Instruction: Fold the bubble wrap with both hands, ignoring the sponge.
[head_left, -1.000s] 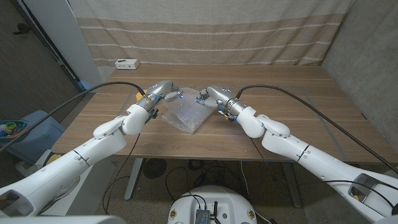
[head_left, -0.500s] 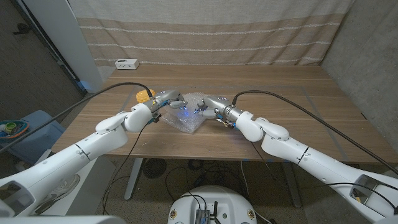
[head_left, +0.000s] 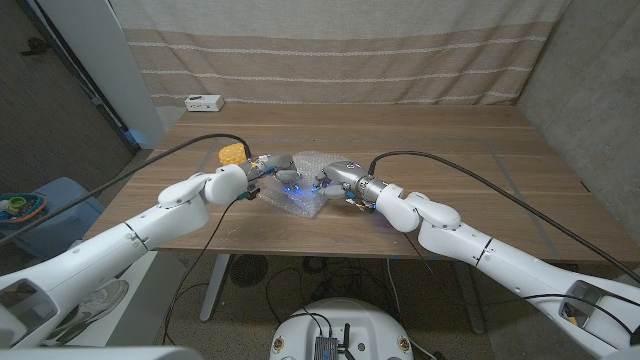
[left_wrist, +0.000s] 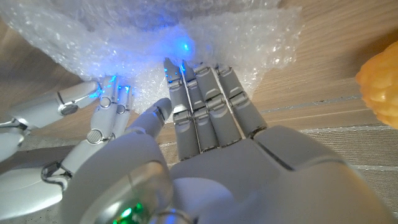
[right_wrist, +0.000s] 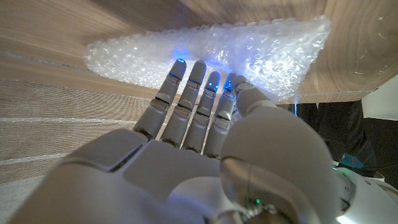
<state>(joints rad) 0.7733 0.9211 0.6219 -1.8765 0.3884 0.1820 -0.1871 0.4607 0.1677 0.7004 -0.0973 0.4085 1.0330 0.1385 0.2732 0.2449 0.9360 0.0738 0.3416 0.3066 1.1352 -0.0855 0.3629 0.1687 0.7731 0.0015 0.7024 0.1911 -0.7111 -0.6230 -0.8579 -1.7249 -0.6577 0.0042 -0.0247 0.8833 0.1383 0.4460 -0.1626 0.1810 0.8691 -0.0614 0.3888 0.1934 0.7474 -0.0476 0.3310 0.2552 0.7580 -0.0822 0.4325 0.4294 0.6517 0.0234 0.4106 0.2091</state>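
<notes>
Both arms reach in from the near corners toward the middle of the table, wrists low. The left hand and right hand face each other, near together, fingers extended and pressed side by side (fingertips glowing blue).

From up top I see both of my arms reaching in over the wooden table and meeting at the bubble wrap near its middle. My left hand touches the wrap's left side, my right hand its right side, blue light glowing at the fingers. A yellow sponge lies just beside my left wrist. A white box sits at the far edge, before a striped curtain.
</notes>
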